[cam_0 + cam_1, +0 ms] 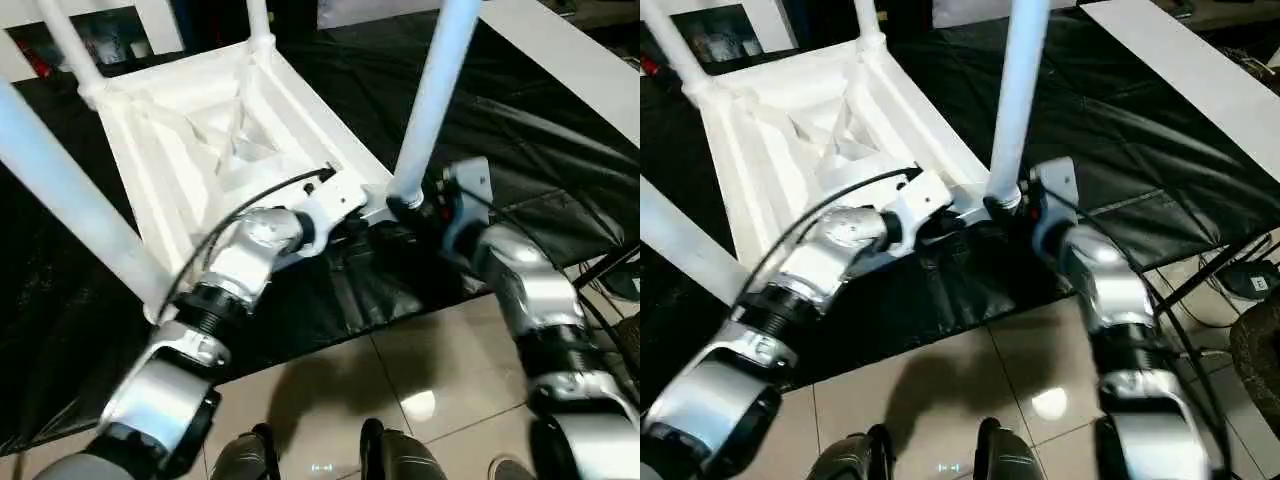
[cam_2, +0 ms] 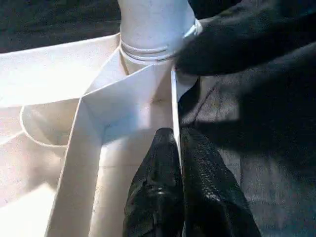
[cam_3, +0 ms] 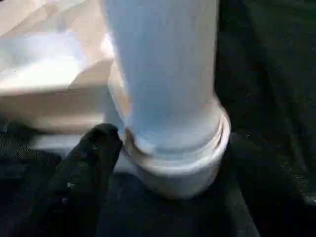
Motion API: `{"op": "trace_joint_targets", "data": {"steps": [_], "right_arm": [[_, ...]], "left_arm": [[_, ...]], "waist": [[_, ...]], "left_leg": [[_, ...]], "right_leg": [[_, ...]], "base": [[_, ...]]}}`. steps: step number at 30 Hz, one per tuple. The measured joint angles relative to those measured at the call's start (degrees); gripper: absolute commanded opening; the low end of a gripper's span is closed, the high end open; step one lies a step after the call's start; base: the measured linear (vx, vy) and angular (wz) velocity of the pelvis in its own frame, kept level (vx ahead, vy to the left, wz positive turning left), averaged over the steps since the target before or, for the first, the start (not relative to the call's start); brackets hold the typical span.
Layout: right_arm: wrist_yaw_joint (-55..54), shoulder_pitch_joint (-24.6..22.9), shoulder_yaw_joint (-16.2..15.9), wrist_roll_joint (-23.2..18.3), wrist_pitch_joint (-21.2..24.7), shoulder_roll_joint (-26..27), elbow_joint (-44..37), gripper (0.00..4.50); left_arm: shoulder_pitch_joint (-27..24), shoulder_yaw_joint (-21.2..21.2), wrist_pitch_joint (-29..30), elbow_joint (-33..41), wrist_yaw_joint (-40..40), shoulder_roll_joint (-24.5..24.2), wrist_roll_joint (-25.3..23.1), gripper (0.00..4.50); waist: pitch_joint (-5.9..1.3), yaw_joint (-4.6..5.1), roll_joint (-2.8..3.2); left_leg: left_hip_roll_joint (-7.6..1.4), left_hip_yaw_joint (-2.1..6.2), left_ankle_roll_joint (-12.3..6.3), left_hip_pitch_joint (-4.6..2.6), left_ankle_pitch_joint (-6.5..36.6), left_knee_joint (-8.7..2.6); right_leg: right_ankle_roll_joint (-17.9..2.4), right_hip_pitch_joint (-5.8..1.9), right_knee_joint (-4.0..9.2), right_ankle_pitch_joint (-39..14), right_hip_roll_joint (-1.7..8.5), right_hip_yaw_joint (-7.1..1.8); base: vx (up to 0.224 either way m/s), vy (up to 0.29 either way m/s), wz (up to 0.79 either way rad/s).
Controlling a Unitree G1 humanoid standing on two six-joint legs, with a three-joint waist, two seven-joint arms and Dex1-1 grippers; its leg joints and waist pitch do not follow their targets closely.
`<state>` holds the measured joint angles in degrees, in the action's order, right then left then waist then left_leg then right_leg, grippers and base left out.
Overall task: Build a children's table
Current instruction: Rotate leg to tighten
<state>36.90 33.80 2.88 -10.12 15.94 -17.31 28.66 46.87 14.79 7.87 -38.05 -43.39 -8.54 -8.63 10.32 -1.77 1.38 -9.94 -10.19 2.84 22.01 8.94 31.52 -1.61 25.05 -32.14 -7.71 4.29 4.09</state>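
The children's table (image 1: 200,130) lies upside down on the black cover, its ribbed underside up and its white legs standing. My left gripper (image 2: 177,143) is shut on the thin near rim wall of the top, just beside the near right corner socket (image 2: 148,54). It also shows at the near rim (image 1: 348,226) in the head view. My right gripper (image 1: 410,205) sits at the base of the near right leg (image 1: 435,90), where the leg (image 3: 168,74) enters its socket (image 3: 182,168).
The near left leg (image 1: 70,200) slants up to the left beside my left arm. Two far legs (image 1: 65,40) (image 1: 258,20) rise at the back. The worktable (image 1: 520,140) ends just below the grippers, with tiled floor (image 1: 400,370) beneath. A white board (image 1: 560,50) lies at the back right.
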Motion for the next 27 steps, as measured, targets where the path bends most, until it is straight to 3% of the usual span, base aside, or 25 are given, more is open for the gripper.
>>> {"op": "trace_joint_targets", "data": {"steps": [6, 15, 23, 27], "right_arm": [[15.7, -0.9, -2.1, -1.4, -5.2, -7.8, -2.0, 4.11], [33.2, -0.5, -5.8, -3.9, -5.9, -12.6, -2.7, 4.11], [41.0, 0.0, -7.9, -5.3, -5.1, -12.9, -1.5, 3.29], [42.7, 0.3, -7.9, -5.8, -4.7, -12.9, -1.3, 3.07]], "left_arm": [[-0.7, 1.0, -7.0, -0.9, -9.4, -4.3, 1.7, 0.00], [-1.2, 2.0, -16.4, -3.3, -22.3, -8.6, 3.9, 0.00], [-1.5, 3.7, -20.9, -3.5, -30.0, -10.4, 5.2, 0.00], [-1.5, 3.8, -22.6, -3.9, -31.2, -10.9, 5.1, 0.00]], "waist": [[-0.01, -0.24, 0.03], [-0.02, -1.88, 0.05], [-0.01, -3.32, 0.01], [0.00, -3.33, -0.04]], "left_leg": [[-0.01, 0.00, -0.29, 0.04, -0.1, 0.01], [-0.03, 0.00, -0.37, 0.19, -0.1, 0.21], [-0.02, 0.00, -0.42, 0.23, -0.1, 0.34], [-0.02, 0.00, -0.42, 0.22, -0.1, 0.40]], "right_leg": [[-0.3, 0.00, -0.04, 0.2, 0.00, 0.00], [-0.3, 0.01, -0.11, 0.2, 0.04, 0.03], [-0.3, 0.01, -0.19, 0.2, 0.08, 0.01], [-0.3, 0.01, -0.26, 0.2, 0.08, 0.00]], "base": [[0.000, 0.000, 0.00], [0.000, 0.000, 0.00], [0.000, 0.000, 0.00], [0.000, 0.000, 0.00]]}}
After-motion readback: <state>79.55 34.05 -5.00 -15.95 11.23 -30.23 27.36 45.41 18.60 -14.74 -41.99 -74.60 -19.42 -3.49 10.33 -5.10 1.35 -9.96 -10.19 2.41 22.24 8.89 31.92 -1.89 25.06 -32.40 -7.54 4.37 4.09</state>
